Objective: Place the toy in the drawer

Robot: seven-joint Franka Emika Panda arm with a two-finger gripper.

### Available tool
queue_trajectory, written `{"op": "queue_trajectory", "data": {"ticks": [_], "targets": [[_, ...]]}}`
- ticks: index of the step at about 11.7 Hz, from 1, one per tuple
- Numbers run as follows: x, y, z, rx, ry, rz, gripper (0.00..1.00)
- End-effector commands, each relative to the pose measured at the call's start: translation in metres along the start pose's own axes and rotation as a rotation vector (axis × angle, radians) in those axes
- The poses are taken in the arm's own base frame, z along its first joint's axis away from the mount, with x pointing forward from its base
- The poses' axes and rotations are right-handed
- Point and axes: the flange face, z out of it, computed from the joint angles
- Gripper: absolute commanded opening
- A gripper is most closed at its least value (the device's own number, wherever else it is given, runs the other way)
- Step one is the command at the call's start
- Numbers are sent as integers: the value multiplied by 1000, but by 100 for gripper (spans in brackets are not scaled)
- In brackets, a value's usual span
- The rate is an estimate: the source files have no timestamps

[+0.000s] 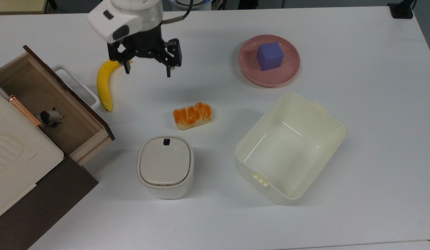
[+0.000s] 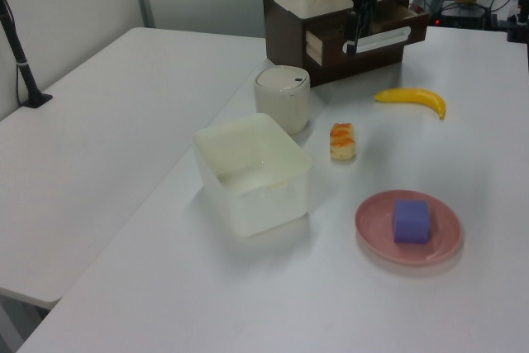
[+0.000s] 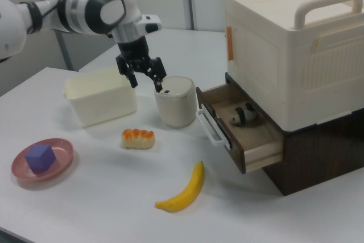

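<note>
In the top view, my gripper [image 1: 147, 71] is spread wide, holding nothing, above the table by the banana [image 1: 104, 83]. The toy [image 1: 51, 117] lies in the open drawer [image 1: 81, 140], off to the top view's left. In the right view, the toy [image 3: 243, 115] sits in the drawer [image 3: 259, 152], well apart from my gripper [image 3: 147, 79]. Nothing blocks it.

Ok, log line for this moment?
toy: in drawer | drawer: open | gripper: open, empty, above table beside banana
</note>
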Motion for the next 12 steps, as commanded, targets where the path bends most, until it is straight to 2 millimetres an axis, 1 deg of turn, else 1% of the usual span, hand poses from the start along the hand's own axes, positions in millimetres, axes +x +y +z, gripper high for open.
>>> {"op": "queue_trajectory", "data": {"ticks": [1,2,4,5,9,12], "targets": [[-29,-8,-46,-10,-11,22,100],[-40,-17,-53,-5,-50,29,100],[-51,-22,-62,-2,-88,38,100],[-52,-24,-64,0,-88,34,100],[-51,-24,-59,2,-96,37,100],[-45,-25,-50,0,-103,37,100]]}}
